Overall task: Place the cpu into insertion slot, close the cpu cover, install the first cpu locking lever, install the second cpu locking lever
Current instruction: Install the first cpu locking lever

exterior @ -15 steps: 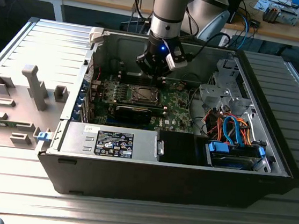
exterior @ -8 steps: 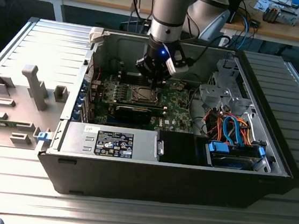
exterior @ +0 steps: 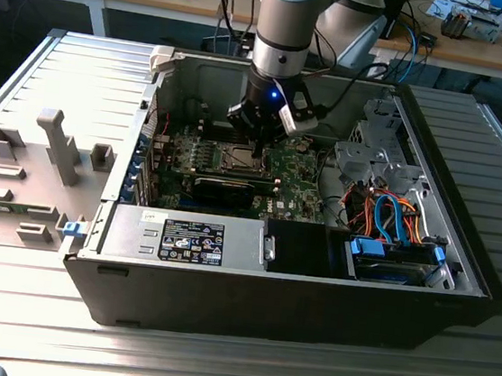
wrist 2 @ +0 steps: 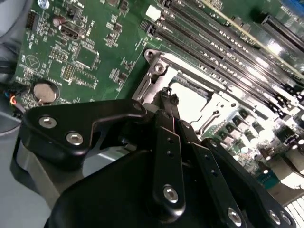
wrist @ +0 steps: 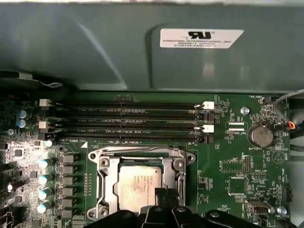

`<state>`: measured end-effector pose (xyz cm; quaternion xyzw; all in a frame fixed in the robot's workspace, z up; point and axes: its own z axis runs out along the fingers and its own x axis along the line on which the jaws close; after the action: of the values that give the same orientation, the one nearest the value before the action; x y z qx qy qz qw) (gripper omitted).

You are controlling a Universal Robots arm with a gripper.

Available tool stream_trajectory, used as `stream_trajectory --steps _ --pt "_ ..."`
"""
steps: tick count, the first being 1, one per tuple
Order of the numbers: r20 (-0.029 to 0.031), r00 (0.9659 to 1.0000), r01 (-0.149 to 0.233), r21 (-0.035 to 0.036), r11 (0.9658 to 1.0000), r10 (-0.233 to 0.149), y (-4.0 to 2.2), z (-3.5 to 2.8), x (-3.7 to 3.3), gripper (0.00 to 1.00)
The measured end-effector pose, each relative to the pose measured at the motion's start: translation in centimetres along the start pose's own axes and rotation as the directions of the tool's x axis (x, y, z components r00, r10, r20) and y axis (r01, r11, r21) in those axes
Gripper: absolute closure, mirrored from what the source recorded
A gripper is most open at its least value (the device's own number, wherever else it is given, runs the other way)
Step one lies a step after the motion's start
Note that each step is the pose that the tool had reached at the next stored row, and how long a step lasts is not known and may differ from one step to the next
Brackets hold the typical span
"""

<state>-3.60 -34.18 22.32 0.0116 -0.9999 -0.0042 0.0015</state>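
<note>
Ribbed metal table [exterior: 29, 308] carries open computer case [exterior: 310, 304].

**A:** Any writing to be seen?

**B:** In the first wrist view, a white sticker [wrist: 202, 38] with a dark logo and lines of small print sits on the grey case wall [wrist: 95, 52].

**A:** Elsewhere?

**B:** In the exterior view, a black label [exterior: 192, 240] with white print and marks lies on the silvery box [exterior: 128, 228], with a small white tag [exterior: 151, 216] just beside it. White lettering dots the green board [wrist: 237, 166], with a triangle mark [wrist: 278, 156] near the coin cell [wrist: 261, 136]. Faint print covers the cpu [wrist: 140, 183].
</note>
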Motion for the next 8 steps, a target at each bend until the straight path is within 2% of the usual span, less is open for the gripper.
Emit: stream_trajectory --steps 6,8 --pt "0.0000 1.0000 0.000 0.0000 1.0000 0.000 0.02 -2.03 0.00 0.89" --pt "0.0000 1.0000 0.000 0.0000 1.0000 0.000 0.02 -2.51 0.00 0.89"
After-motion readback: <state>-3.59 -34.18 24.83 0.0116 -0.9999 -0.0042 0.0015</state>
